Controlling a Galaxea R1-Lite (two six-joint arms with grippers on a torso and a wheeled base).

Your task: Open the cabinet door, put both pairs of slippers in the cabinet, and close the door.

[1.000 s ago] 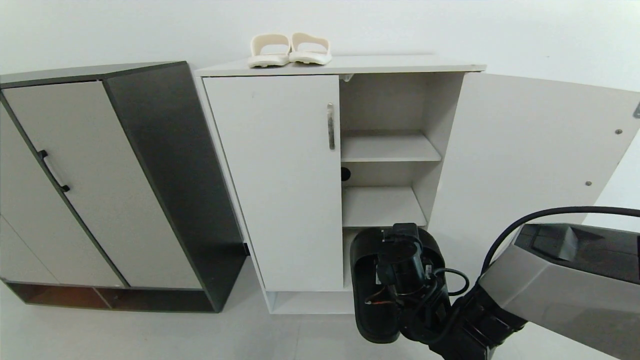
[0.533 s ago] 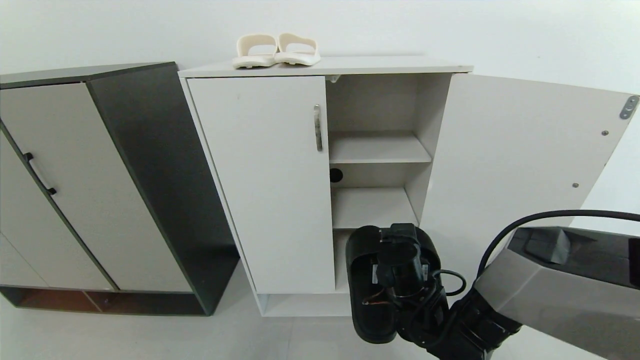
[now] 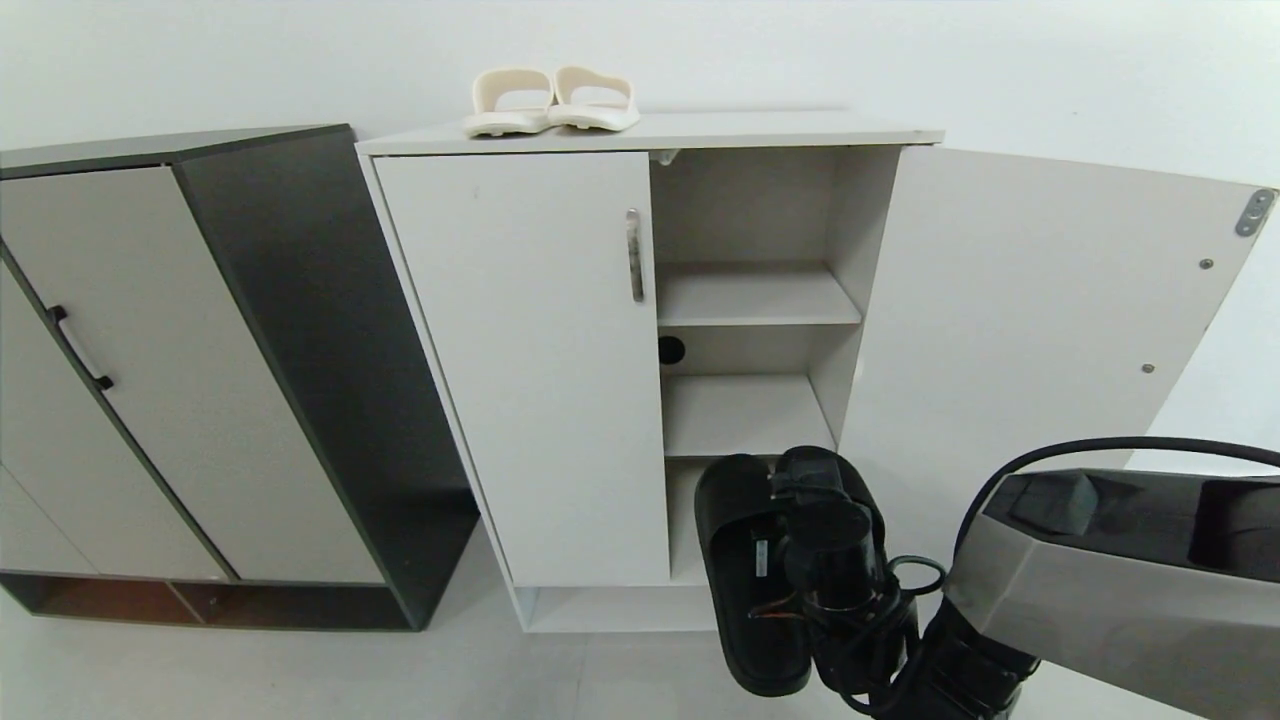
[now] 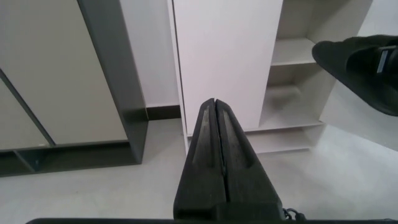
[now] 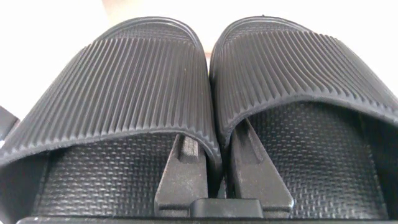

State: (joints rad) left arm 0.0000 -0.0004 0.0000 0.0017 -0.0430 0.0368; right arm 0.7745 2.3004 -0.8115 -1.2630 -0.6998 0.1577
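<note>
The right tool (image 5: 217,167) is gripping the black slippers (image 3: 745,560), apparently by their inner edges, before the open cabinet (image 3: 540,350); the left tool (image 4: 216,124) is hanging pressed together.

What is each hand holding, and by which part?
Right hand holds the black slippers as a pair, one finger under each strap, pinching their adjoining inner sides together. Left hand is shut, holding nothing.
</note>
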